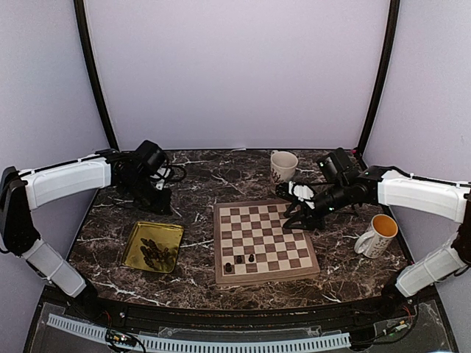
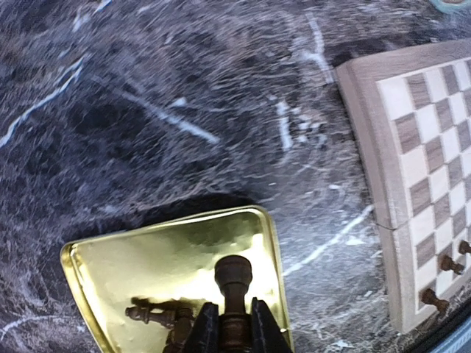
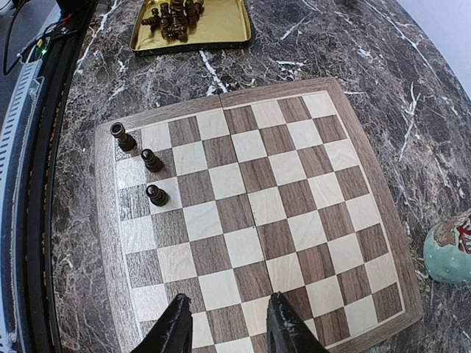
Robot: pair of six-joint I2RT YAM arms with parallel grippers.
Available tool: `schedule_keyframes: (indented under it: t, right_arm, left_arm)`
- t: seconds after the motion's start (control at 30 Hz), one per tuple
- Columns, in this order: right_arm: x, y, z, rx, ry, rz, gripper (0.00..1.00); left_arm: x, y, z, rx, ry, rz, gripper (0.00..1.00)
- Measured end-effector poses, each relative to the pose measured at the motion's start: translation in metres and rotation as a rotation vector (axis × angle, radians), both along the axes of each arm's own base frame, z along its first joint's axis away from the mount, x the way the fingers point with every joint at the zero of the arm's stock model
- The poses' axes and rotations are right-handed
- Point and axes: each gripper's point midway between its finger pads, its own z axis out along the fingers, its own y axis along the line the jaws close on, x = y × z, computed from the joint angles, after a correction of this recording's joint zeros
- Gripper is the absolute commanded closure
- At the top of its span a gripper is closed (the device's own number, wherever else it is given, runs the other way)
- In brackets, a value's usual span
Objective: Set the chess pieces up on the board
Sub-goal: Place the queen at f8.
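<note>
From the overhead camera, the board [image 1: 266, 277] lies mid-desk [image 1: 199, 184], with three chess pieces [image 1: 240, 259] standing in a short line at its near left corner. A gold tray [image 1: 135, 237] of loose pieces [image 1: 156, 254] sits just left of the board. The left jaws hang near the tray's far edge. The right jaws hover at the board's far right corner, well apart from the standing three.

At the left wrist, the jaws are clamped tight on one dark piece [image 2: 233, 273]. They grip its upper part, so its wide base sticks out past the fingertips [image 2: 208, 323] and its long axis runs in line with the fingers. The tray is below it, and the board's rim shows at the right edge, so the carry goes toward the robot's right.

At the right wrist, the jaws stand partly open and hold nothing, looking down on bare squares. The three set pieces are far off toward the tray.

The left arm looks the nearer one to that corner. The free square beside the line seems the likely target, and the piece should go down upright.
</note>
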Motion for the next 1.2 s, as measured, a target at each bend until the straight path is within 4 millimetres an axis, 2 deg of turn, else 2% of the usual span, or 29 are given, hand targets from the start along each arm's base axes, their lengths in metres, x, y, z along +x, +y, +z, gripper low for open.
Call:
schedule_keyframes:
  t: [0.17, 0.3, 0.4, 0.6, 0.77, 1.0, 1.2]
  right_arm:
    - [0.003, -0.002, -0.001, -0.003, 0.002, -0.014, 0.65]
    - [0.015, -0.010, 0.000, 0.008, 0.013, -0.066, 0.65]
    - [0.027, -0.019, 0.001, 0.019, 0.026, -0.121, 0.65]
    - [0.050, -0.037, 0.001, 0.036, 0.048, -0.229, 0.64]
    - [0.063, -0.048, 0.004, 0.055, 0.049, -0.291, 0.63]
    - [0.070, -0.053, 0.007, 0.068, 0.046, -0.316, 0.63]
    - [0.069, -0.052, 0.007, 0.070, 0.047, -0.314, 0.63]
  left_arm:
    - [-0.002, -0.050, 0.032, -0.094, -0.070, -0.170, 0.93]
    - [-0.015, -0.097, 0.052, -0.145, -0.109, -0.351, 0.93]
    - [-0.025, -0.133, 0.059, -0.154, -0.125, -0.480, 0.93]
    - [-0.053, -0.196, 0.042, -0.105, -0.098, -0.705, 0.93]
    - [-0.075, -0.228, 0.028, -0.056, -0.067, -0.843, 0.93]
    - [-0.097, -0.261, 0.010, -0.009, -0.033, -0.981, 0.93]
    - [-0.113, -0.273, -0.009, 0.032, 0.006, -1.059, 0.92]
